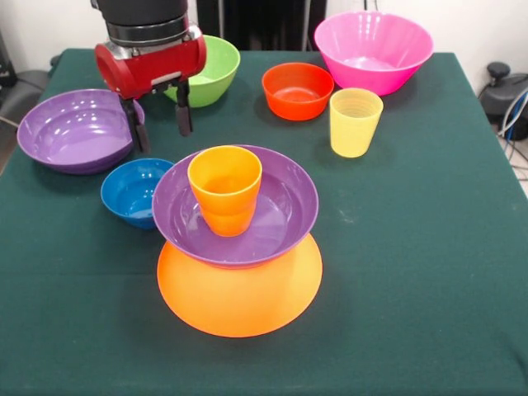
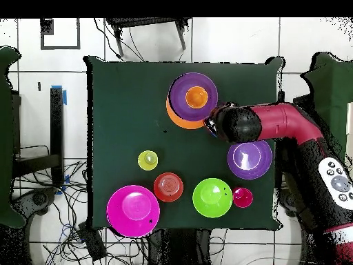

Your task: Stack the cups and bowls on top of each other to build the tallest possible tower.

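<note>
Bench [image 1: 429, 247], green cloth: tower [image 1: 239, 239] toward the near edge, being an upturned yellow-orange bowl [image 1: 239, 301], a purple bowl [image 1: 280, 206] on it and an orange cup [image 1: 224, 188] inside; gripper [image 1: 158, 120] released and empty, above the blue bowl [image 1: 130, 191] beside the tower.

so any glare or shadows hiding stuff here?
Front view: soft highlights on the pink bowl and loose purple bowl, nothing washed out; only faint shadows. Overhead view: the arm covers the blue bowl; gripper hidden there.
</note>
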Tool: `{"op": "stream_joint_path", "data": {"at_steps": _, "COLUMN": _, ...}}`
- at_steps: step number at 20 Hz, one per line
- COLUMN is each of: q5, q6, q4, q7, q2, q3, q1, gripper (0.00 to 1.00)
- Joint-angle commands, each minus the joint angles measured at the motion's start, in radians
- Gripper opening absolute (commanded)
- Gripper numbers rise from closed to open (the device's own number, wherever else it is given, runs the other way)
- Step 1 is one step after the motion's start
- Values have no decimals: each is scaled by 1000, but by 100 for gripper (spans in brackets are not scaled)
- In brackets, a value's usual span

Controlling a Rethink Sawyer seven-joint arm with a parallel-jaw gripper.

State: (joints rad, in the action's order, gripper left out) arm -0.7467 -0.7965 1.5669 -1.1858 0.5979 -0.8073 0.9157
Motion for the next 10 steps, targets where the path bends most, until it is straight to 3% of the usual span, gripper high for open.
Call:
{"op": "stream_joint_path", "data": {"at_steps": 1, "q5": -84, "q6": 76, "q4": 113, "q7": 116, "q2": -71, "q3": 63, "q1": 40, "gripper": 100}}
{"op": "stream_joint_path", "data": {"at_steps": 6, "q5": -113, "q6": 139, "q4": 145, "q7": 109, "q2": -92, "q3": 58, "q1": 78, "gripper": 100}}
{"op": "stream_joint_path", "data": {"at_steps": 10, "q5": -142, "q6": 158, "q4": 156, "q7": 40, "q2": -82, "q3": 94, "q1": 64, "gripper": 100}}
